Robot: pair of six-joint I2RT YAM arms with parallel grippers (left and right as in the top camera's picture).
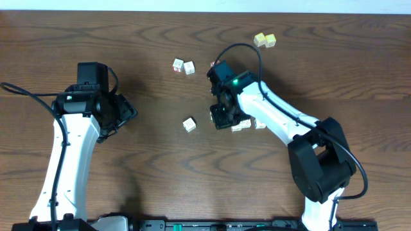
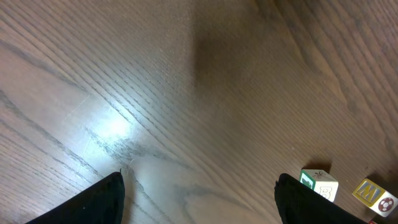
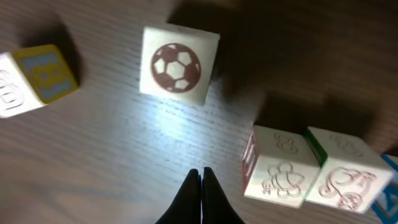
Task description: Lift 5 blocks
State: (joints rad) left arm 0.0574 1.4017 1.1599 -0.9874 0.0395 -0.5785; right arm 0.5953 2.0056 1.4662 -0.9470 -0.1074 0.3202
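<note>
Right wrist view first, since that's where the action is. The right gripper [image 3: 200,182] is seen pinched fully together with nothing caught in it, just bare desk [image 3: 112,155] under the tips. The soccer-ball block [image 3: 178,64] is sat flat on the desk a bit beyond the tips, clearly apart from them. Off to one side a red-edged block [image 3: 278,167] and a green-edged block [image 3: 344,171] are parked touching each other.

From overhead, two top blocks [image 1: 183,66] are spotted side by side further up the desk, and a lone block [image 1: 189,124] just beside the right arm's wrist. It might be the soccer one, but that can't be confirmed. None of the five looks lifted yet. The left gripper [image 2: 199,193] is held spread wide over bare wood, with nothing in it.

So the grab looks like a miss, or so it's judged. To get it right, the jaws would need to be opened wider than the block and then brought over the soccer-ball block. They should be squared to two opposite flat faces, not corners. The pads are best lowered to about mid-height before anything is squeezed, then the block pulled straight up. For the touching pair, only the free outer faces should be used, or the neighbour gets dragged along.
</note>
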